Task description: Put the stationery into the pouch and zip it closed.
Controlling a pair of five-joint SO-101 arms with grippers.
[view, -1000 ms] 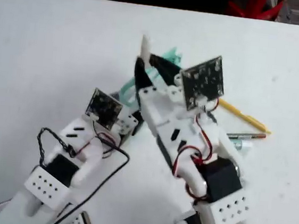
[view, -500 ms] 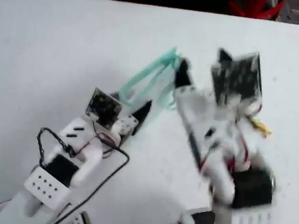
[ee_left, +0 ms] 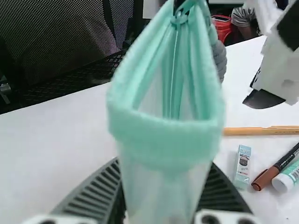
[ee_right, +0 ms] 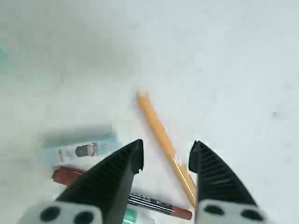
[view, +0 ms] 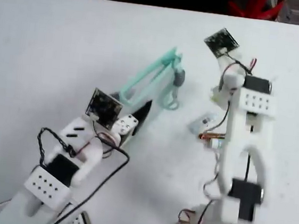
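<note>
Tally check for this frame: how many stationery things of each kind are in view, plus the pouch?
Mint-green mesh zip pouch: 1
Orange-yellow pencil: 1
Brown-tipped marker pen: 1
Small pale-blue rectangular packet, likely an eraser: 1
White tube with green label: 1
Total: 5

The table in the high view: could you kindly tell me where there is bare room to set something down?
The table is bare along its far edge and left of the pouch; the strip right of the right arm is free too. It is crowded between pouch and right arm, where the eraser and pen lie.
</note>
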